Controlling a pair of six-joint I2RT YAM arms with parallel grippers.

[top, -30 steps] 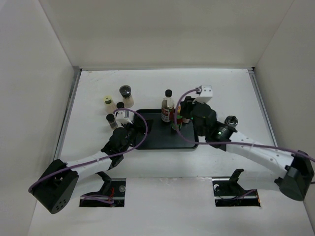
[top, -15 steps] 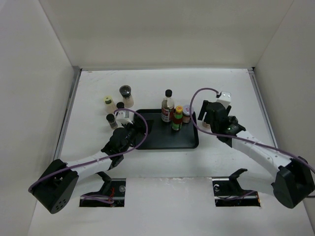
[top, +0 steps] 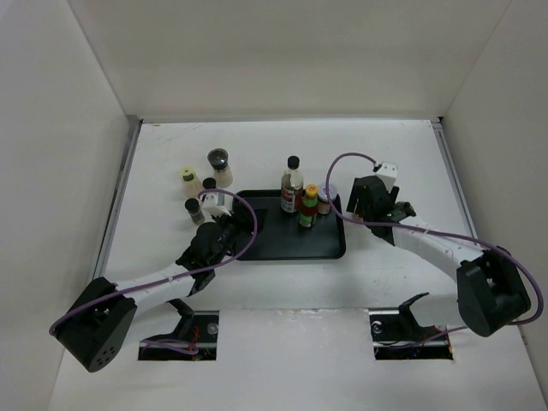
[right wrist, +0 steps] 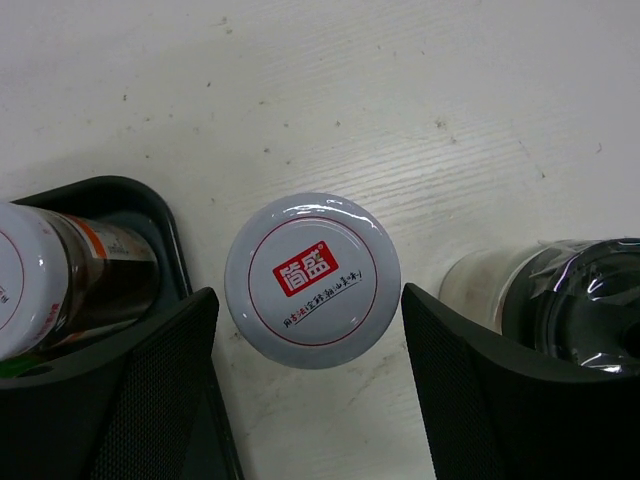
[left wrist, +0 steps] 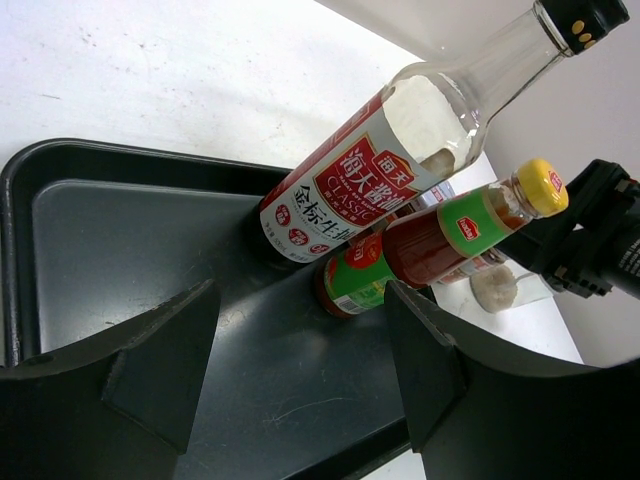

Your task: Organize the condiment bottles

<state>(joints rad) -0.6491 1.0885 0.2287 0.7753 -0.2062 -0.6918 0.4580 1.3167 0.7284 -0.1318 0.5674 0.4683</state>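
Landmark: black tray (top: 274, 241), sitting mid-table; every place here is called off it.
Surface: white tabletop (top: 385, 145), and up close by the tray's right rear corner it's scratched and dotted with small dark specks.
Room: plain white walls (top: 282, 51) box the table in behind the tray and on both flanks.
On the tray: tall clear black-capped bottle (top: 292, 184) at the rear edge, red yellow-capped sauce bottle (top: 308, 205) just beside it, brown-filled jar (top: 324, 204) in the right rear corner.
Left of the tray: a cluster on the table, with yellow-lidded jar (top: 187, 177), wide dark-lidded jar (top: 220, 163), small dark-topped jar (top: 194, 209) and a fourth jar (top: 210, 183) among them.
Right gripper (right wrist: 300, 300): just off the tray's right rear corner, pointing down, fingers spread either side of a white-lidded jar (right wrist: 312, 280) on the table, with no squeeze showing.
Farther right of the tray: dark-capped jar (right wrist: 575, 300).
Left gripper (left wrist: 300, 300): over the tray's left end, fingers parted, nothing held.
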